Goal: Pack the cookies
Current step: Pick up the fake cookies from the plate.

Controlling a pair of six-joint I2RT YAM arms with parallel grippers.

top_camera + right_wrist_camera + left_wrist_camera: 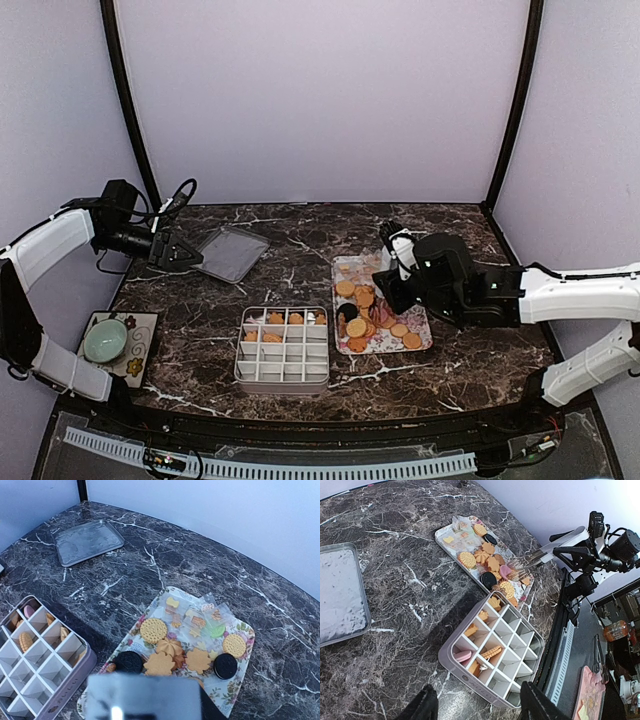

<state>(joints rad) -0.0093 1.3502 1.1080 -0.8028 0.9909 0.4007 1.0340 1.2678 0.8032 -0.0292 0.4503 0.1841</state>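
The cookies (372, 312) lie on a flower-patterned tray (345, 265) right of centre, mostly golden rounds with a few black ones. They also show in the left wrist view (482, 560) and the right wrist view (170, 652). A white divided box (283, 372) stands left of the tray, with several cookies (285, 320) in its far cells. My right gripper (397, 262) hovers over the tray, holding metal tongs (540, 559) whose tips sit just above the tray's near end. The tongs blur across the bottom of the right wrist view (145, 697). My left gripper (172, 254) is open and empty at the far left.
A grey metal lid (232, 252) lies at the back left beside my left gripper. A green bowl (105, 340) sits on a patterned mat at the near left. The table's front edge runs just in front of the box.
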